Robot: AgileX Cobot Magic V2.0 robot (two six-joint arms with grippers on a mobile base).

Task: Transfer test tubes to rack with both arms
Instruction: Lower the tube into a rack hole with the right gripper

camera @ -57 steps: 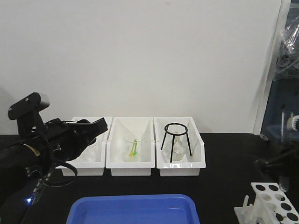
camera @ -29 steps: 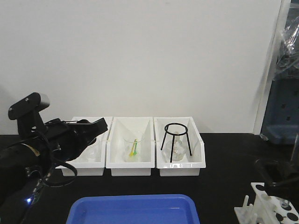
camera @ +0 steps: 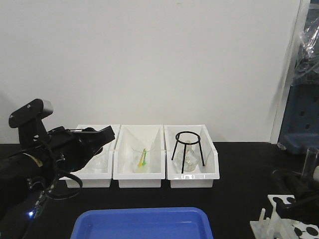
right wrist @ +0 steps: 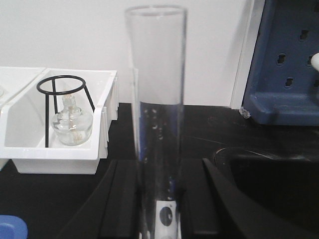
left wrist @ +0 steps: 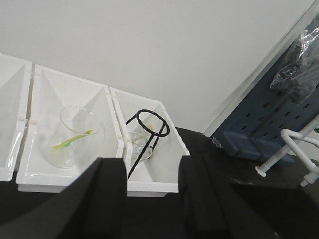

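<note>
left gripper [left wrist: 152,199] at lower left of the front view, matte black fingers spread with nothing between them, aimed at the glossy white plastic bins [camera: 139,180], well apart from the rack. smooth blue tray [camera: 142,224] at bottom centre. right gripper [right wrist: 158,199] at lower right pinches the test tube [right wrist: 157,99] low on its body. it's a clear slick cylinder, long axis upright, open mouth up, lower end hidden. white rack [camera: 277,221] with round holes sits just beneath, so the right arm is nearer. next move is likely a straight drop into a hole.
</note>
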